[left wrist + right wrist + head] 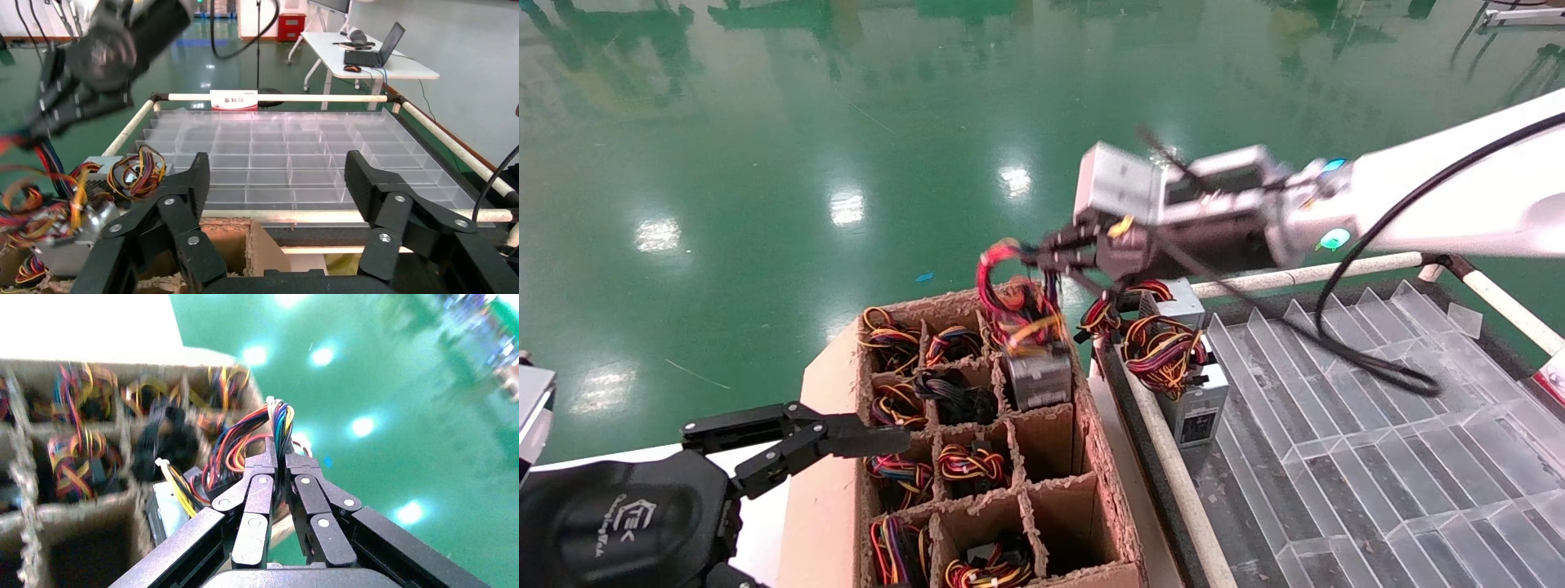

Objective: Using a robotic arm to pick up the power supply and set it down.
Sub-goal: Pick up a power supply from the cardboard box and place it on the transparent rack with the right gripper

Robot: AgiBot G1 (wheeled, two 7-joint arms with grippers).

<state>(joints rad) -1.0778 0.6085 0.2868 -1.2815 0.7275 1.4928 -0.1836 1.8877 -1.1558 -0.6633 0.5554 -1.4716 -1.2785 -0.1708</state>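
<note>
Right gripper [1042, 251] fingers clamping power supply [1037, 377] wires.

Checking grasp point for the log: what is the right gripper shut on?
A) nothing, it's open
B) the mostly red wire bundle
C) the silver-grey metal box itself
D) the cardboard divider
B: the right gripper pinches the mostly red wire bundle, and the silver-grey metal power supply box hangs below over the brown cardboard divider crate.

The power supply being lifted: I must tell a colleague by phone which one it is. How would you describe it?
Find the cardboard divider box beside the clear tray. At its far right cell hangs a small silver-grey power supply, raised by its mostly red wire bundle, which the right hand pinches. Unlike the units still seated in their cells, it is lifted clear.
</note>
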